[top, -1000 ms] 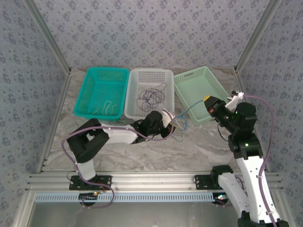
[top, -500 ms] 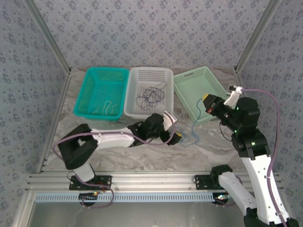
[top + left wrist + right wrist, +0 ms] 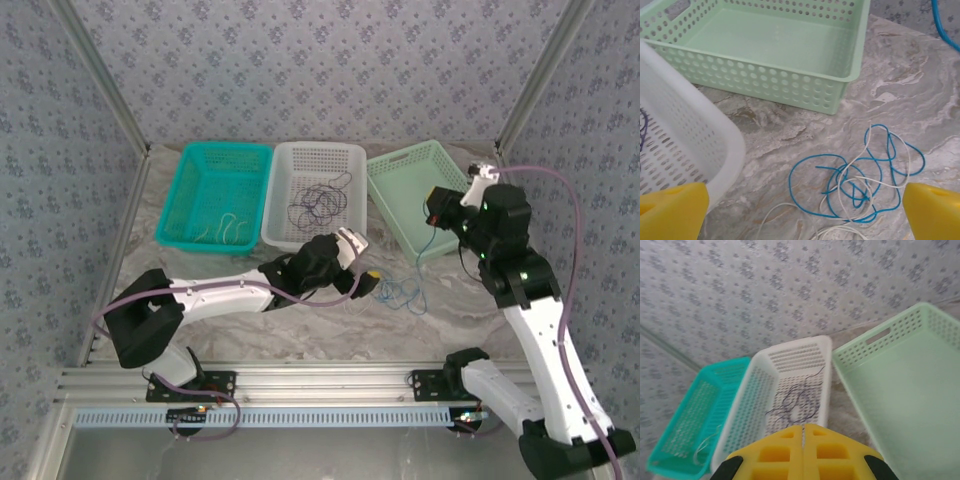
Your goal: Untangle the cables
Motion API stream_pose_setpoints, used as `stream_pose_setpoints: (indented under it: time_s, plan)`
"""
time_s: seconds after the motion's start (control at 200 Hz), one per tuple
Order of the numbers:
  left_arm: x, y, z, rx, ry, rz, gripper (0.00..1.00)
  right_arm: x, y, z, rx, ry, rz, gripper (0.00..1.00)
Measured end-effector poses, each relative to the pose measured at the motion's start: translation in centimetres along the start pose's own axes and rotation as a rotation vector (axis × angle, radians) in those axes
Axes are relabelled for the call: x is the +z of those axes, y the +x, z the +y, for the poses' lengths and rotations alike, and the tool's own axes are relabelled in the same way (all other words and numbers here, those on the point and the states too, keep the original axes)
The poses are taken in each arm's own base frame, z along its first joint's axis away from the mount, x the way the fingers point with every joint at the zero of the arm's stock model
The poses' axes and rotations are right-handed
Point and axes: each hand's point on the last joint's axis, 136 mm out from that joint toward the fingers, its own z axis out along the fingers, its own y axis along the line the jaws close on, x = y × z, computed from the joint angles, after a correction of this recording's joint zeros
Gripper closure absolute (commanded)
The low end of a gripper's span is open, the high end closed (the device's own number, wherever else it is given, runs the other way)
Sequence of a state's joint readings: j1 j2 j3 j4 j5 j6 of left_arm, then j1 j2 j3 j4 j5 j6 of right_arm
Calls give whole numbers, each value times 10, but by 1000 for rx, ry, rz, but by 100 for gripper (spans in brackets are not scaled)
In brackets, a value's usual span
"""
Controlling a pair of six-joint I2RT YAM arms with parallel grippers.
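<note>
Baskets number three, tools two; cables tangled.

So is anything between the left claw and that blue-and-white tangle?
Nothing visible. The left gripper is open right above the tangle, which lies on bare table; the white basket sits to one side, the green basket beyond it.

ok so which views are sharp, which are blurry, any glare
Left wrist: cables crisp, left gripper fingers blurred at the bottom corners. Right wrist: slightly soft throughout, right gripper large at the bottom edge. Top external: even light, no glare, faint shadows.
</note>
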State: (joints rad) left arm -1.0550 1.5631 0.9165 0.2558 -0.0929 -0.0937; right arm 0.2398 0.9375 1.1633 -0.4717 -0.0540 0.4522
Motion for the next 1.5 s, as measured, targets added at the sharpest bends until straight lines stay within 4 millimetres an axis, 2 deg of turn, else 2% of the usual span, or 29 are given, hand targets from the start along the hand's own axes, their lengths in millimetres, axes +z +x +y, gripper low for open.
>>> stream_pose_setpoints:
  time_s: [0.08,0.175,0.235,0.33,0.405,0.475,0.5,0.52,0.545,0.56,0.575,0.595,0.615,0.675,0.82,0.874,1.004,1.069,1.174,1.304,1.434,1.499]
  plan:
    - [0,1,5,0,-30,-1,1,26,-10,-14,-43,62,5,100]
    - [-3,3,12,1,-68,-1,0,64,-9,-39,-72,140,49,100]
    - [-7,4,16,1,-89,-3,1,88,-2,-58,-75,183,93,96]
    - [-14,1,24,-5,-115,-14,1,123,16,-87,-73,242,172,97]
    - [-20,-3,29,-13,-128,-28,1,143,28,-104,-71,271,217,95]
    - [-22,-6,34,-21,-139,-38,1,158,36,-115,-62,277,250,88]
    - [-22,-6,36,-23,-142,-38,1,162,37,-116,-57,274,259,83]
    - [-22,-6,37,-27,-145,-38,1,165,36,-118,-52,273,262,76]
    - [-22,-6,38,-29,-148,-36,1,169,35,-118,-55,268,266,60]
    - [-22,-5,39,-33,-149,-34,0,170,34,-118,-48,263,266,45]
    - [-22,-5,39,-33,-150,-33,1,172,33,-118,-52,257,267,34]
    - [-22,-5,40,-35,-151,-33,1,173,32,-117,-52,252,267,22]
    - [-22,-5,40,-37,-151,-33,1,174,30,-116,-53,244,267,14]
    - [-22,-5,40,-44,-151,-34,1,173,27,-112,-66,225,269,4]
    - [-22,-4,40,-51,-151,-32,1,166,29,-102,-110,197,286,3]
    - [-22,-4,40,-52,-151,-31,1,156,35,-99,-118,190,294,5]
    - [-22,-4,44,-55,-159,-30,1,118,55,-88,-109,163,321,17]
    - [-22,-4,46,-58,-162,-30,1,100,67,-82,-97,150,336,20]
    - [-22,-4,48,-66,-167,-30,1,79,106,-69,-90,118,416,25]
    - [-22,-4,50,-70,-168,-30,1,60,179,-53,-72,73,578,33]
    - [-22,-4,54,-74,-173,-29,1,43,239,-53,18,68,707,41]
    - [-22,-3,56,-77,-175,-27,1,37,261,-53,55,72,755,43]
